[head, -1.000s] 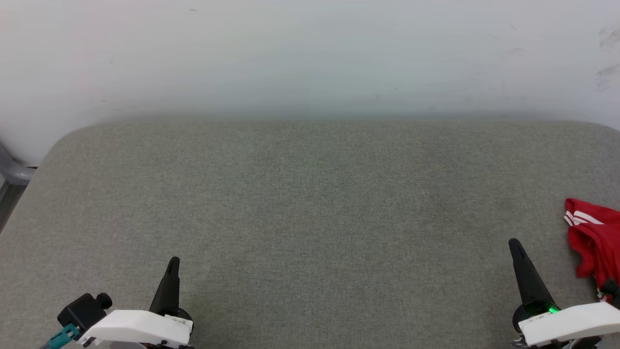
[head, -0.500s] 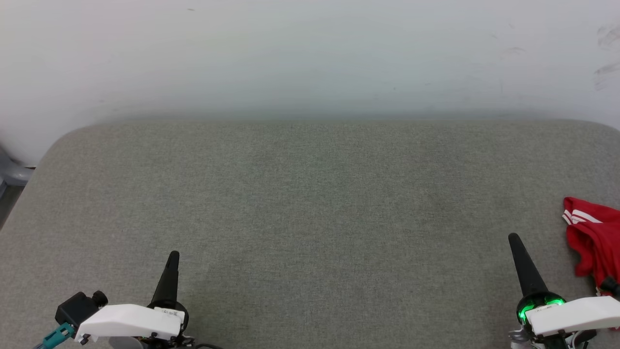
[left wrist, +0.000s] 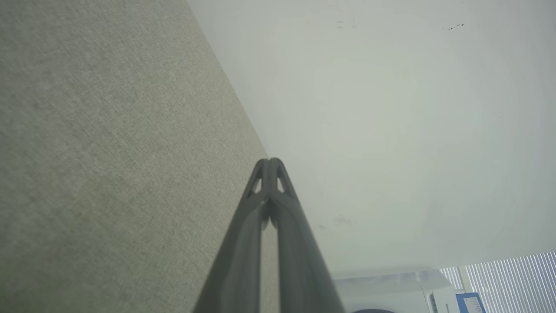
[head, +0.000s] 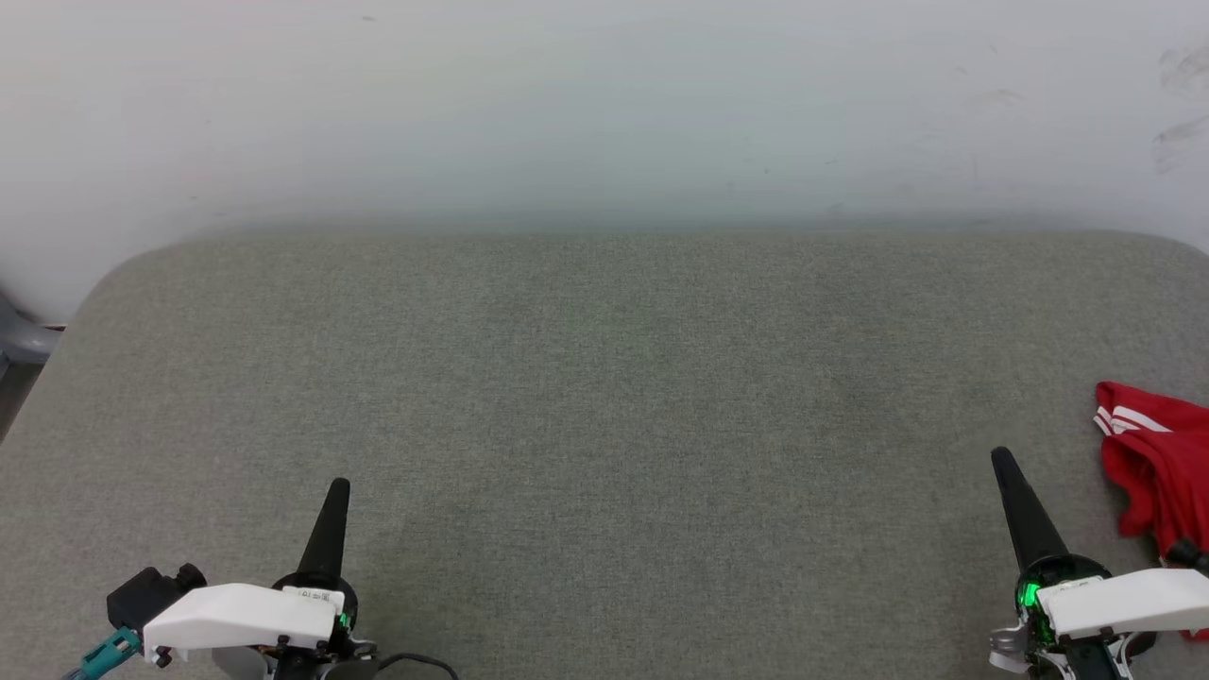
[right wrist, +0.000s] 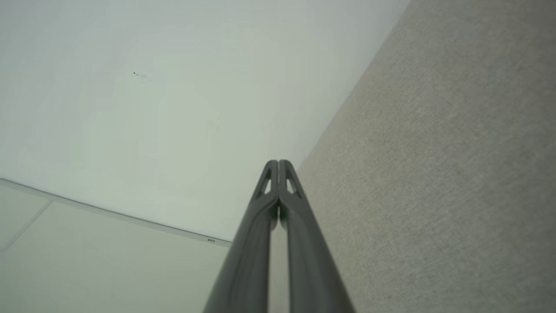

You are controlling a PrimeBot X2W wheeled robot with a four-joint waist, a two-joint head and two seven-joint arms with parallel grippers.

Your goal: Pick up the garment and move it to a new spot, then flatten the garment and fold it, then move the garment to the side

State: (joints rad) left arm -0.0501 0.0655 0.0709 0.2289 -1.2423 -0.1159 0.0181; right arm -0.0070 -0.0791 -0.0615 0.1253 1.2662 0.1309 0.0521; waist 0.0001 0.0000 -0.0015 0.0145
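The garment (head: 1158,463) is a red heap with white striped trim, lying at the right edge of the grey table, partly cut off by the head view's border. My right gripper (head: 1001,460) stands just left of it, apart from it, shut with nothing held. My left gripper (head: 338,488) is shut and empty near the front left. The left wrist view has its fingertips (left wrist: 270,161) pressed together. In the right wrist view the right gripper's (right wrist: 278,162) tips also meet.
The grey fabric-covered table (head: 604,378) has rounded far corners and ends at a white wall (head: 604,104). A grey object (head: 19,340) stands beyond the table's left edge. A white appliance (left wrist: 391,291) and window blinds (left wrist: 508,278) lie behind the left gripper.
The head view has shifted slightly, so the table and garment sit a bit further left. Both grippers' tips appear a little higher in the view. Both stay shut.
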